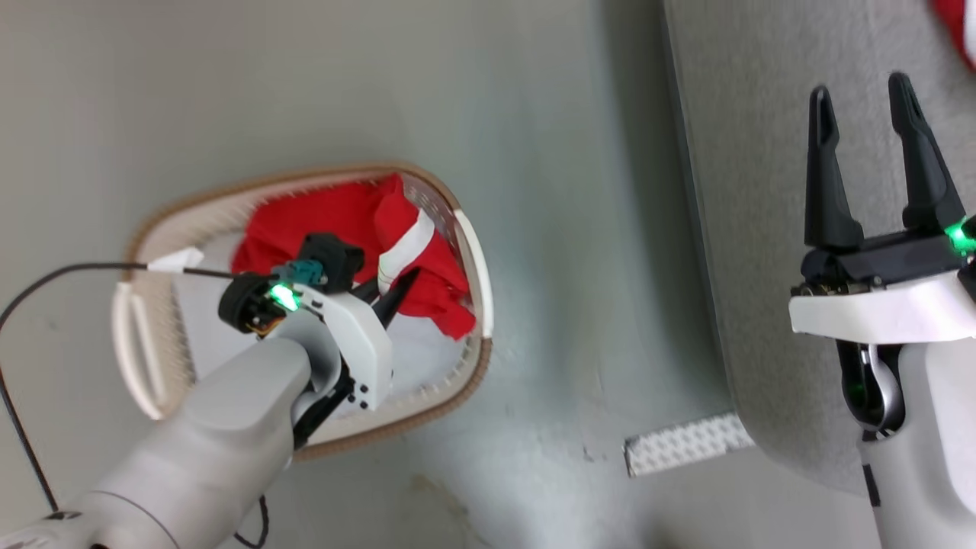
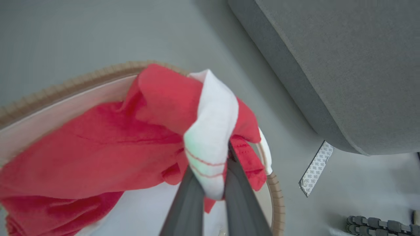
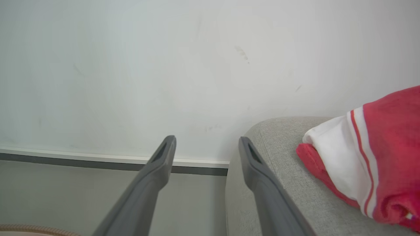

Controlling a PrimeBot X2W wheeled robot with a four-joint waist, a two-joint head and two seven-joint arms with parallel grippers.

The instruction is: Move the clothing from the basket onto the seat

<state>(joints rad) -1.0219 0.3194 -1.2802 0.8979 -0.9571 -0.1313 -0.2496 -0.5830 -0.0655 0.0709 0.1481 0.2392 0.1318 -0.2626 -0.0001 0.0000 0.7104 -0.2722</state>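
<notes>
left gripper [image 2: 211, 164] tight on the clothing [image 2: 98, 147] in the basket [image 1: 478, 252], right gripper [image 1: 860, 85] wide and empty

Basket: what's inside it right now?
A red-and-white garment lies in the basket, pinched by the left gripper. Beside it the pale liner shows. Whatever lies under the cloth is covered.

On the grey floor [image 1: 572, 267] stands the basket [image 1: 305, 177], with red clothing [image 1: 335, 217] heaped toward its far side. The left gripper [image 1: 396, 287] reaches in, fingers close together at a white-striped fold. The right gripper [image 1: 860, 88] hovers above the seat [image 1: 762, 229], fingers spread and empty. Another red garment [image 1: 957, 23] lies at the seat's far corner.
</notes>
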